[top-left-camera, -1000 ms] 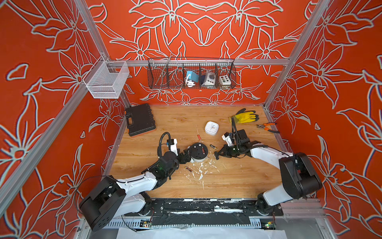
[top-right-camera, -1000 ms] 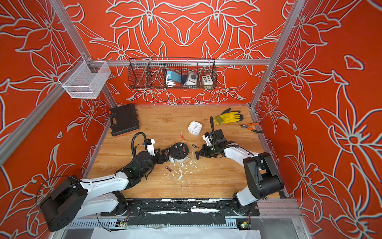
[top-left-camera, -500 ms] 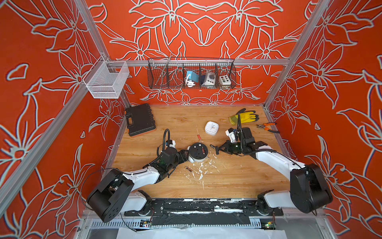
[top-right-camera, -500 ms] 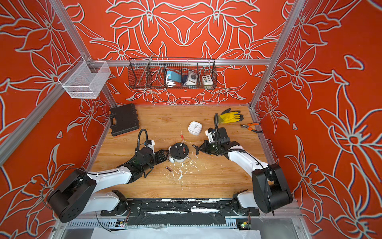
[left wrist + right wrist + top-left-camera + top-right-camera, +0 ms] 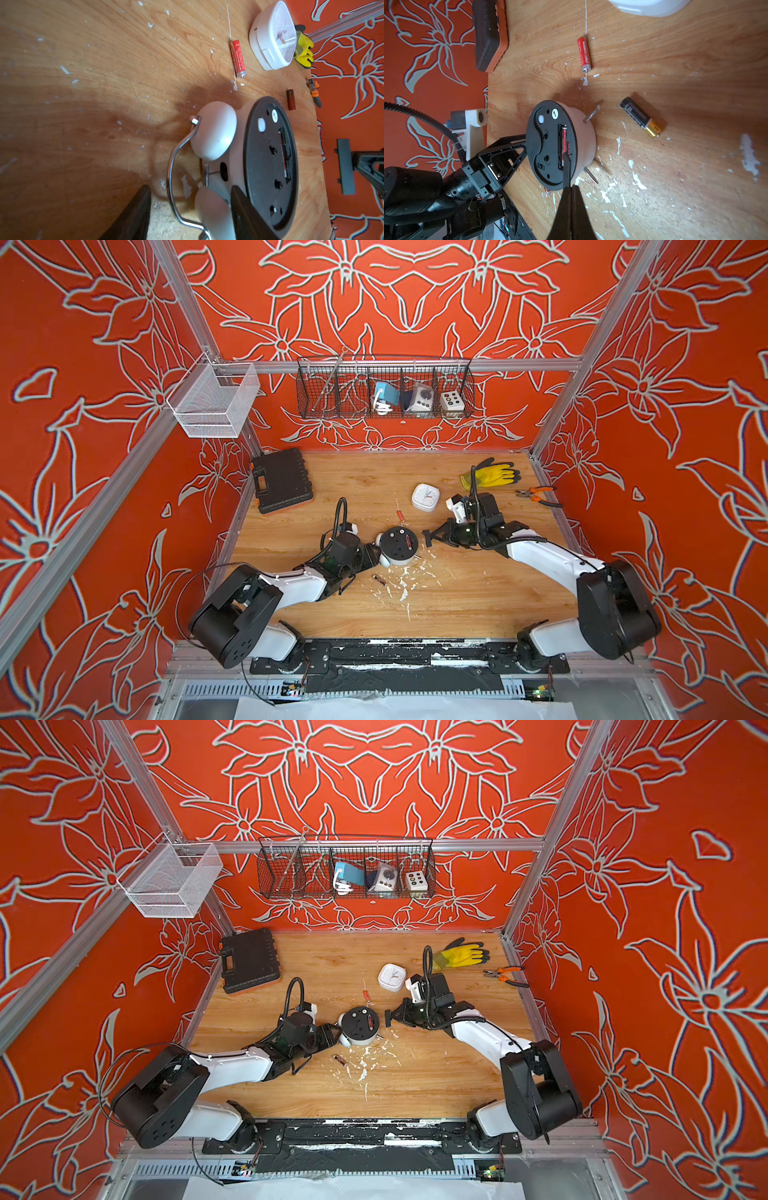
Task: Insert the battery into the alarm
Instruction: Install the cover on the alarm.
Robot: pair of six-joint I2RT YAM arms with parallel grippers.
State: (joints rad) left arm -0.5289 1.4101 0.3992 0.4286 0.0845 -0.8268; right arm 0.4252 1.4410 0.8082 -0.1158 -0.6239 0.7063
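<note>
- The wooden table [image 5: 478, 605] carries the whole job. The alarm [image 5: 399, 545] lies face down near its middle, black back upward.
- The left gripper [image 5: 191, 188] straddles one bell and the wire handle, jaws about half apart. One finger looks to lie against the alarm's body and the other stands clear of the handle, so no firm grip shows.
- The right gripper [image 5: 572, 187] has its jaws pressed together on a thin black battery cover [image 5: 345, 166], held just beside the alarm.
- The red battery [image 5: 565, 141] sits inside the open compartment in the back, so insertion looks done.
- Judged remaining: seating the cover over the compartment.
- A spare red cell [image 5: 584, 54] and a black-and-gold cell [image 5: 641, 120] lie loose nearby.
</note>
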